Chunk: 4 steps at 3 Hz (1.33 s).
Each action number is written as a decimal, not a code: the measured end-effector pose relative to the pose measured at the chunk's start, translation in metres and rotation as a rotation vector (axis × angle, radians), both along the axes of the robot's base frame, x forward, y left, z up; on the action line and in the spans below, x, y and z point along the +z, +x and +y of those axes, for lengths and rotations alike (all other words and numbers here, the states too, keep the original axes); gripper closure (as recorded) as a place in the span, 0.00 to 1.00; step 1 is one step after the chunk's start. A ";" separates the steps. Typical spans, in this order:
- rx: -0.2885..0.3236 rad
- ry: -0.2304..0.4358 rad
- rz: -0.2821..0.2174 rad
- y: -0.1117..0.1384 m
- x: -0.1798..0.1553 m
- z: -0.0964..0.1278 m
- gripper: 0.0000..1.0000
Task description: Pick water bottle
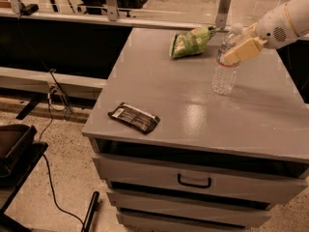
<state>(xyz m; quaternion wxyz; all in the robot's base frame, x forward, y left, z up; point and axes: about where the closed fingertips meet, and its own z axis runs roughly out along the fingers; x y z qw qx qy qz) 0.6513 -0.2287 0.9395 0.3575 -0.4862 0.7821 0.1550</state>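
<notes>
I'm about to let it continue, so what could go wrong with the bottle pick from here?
The gripper is at the label of the upright water bottle, below its cap, so the bottle could tip or pivot when lifted. The green snack bag lies close behind it and might get nudged.
</notes>
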 end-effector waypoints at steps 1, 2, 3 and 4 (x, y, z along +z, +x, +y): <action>0.008 0.027 0.015 0.000 -0.002 0.000 0.86; 0.008 0.027 0.015 0.000 -0.001 0.000 1.00; 0.071 0.109 -0.030 -0.013 0.022 0.003 1.00; 0.166 0.230 -0.114 -0.035 0.057 0.005 1.00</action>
